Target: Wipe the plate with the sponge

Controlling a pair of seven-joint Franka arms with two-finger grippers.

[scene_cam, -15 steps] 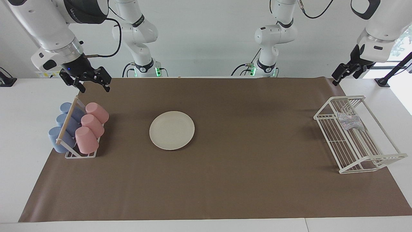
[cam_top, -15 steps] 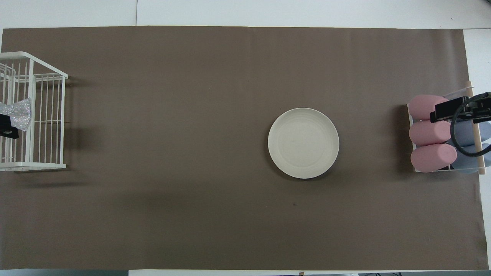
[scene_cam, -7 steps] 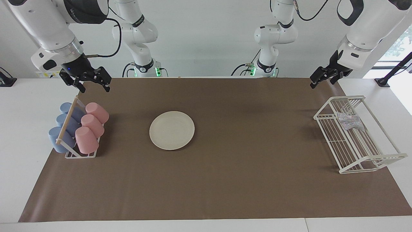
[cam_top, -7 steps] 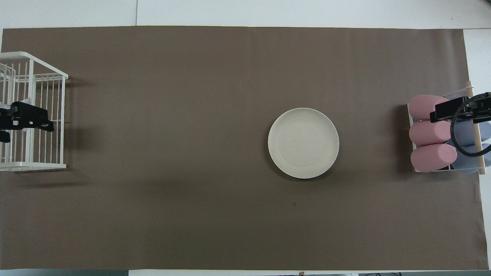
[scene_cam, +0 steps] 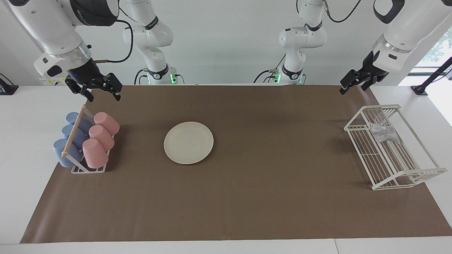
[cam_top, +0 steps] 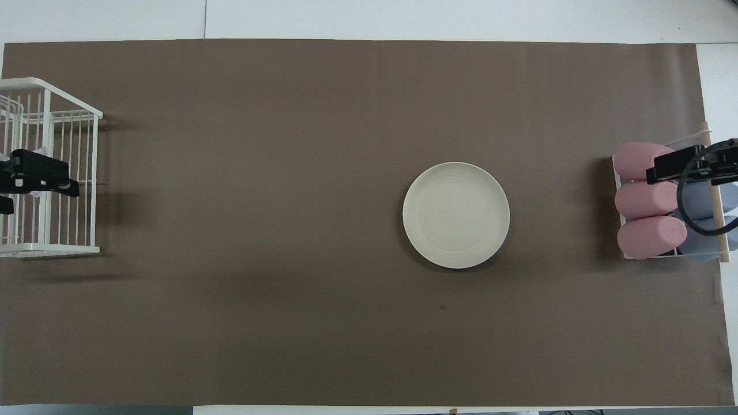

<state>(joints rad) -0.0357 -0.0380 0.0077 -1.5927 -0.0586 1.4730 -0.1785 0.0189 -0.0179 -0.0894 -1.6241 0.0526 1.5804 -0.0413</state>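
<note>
Since a second ago the left tool (scene_cam: 353,83) has swung in from the worktop's edge and now hangs in the air over the white wire rack (scene_cam: 420,174); the right tool (scene_cam: 100,92) has not moved. Both tools are open and empty, touching nothing. The sponge (scene_cam: 384,132) lies in the rack below the left tool, ringed by the rack's wire walls; from overhead the tool hides it. The right tool hangs over the rack of pink cups (scene_cam: 95,152) and blue cups (scene_cam: 64,153). The plate (scene_cam: 188,142) lies flat on the brown mat (scene_cam: 268,197), well apart from both tools, closer to the right one.
</note>
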